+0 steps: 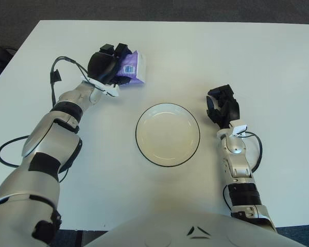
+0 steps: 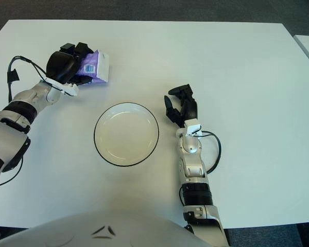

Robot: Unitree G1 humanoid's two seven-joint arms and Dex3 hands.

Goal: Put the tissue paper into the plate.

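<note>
1. Tissue paper, a small purple-and-white plastic-wrapped pack, shows in the left eye view in the black three-fingered left hand, whose fingers are curled around its left end. Its free end points to the table's right side. It is toward the far left part of the white table. Whether it is clear of the tabletop I cannot tell. The round white plate with a dark rim lies nearer the table's front edge and to the right of the pack, well apart from it. I judge the coming carry must run diagonally, toward the front edge and rightward.

2. In the right eye view the same holds: the pack is gripped by the left hand, far-left of the plate. The right hand shows just beside the plate's right rim, idle, fingers loosely spread and holding nothing. It is nearer the plate, but the left hand has the pack, so the delivery falls to the left arm.
</note>
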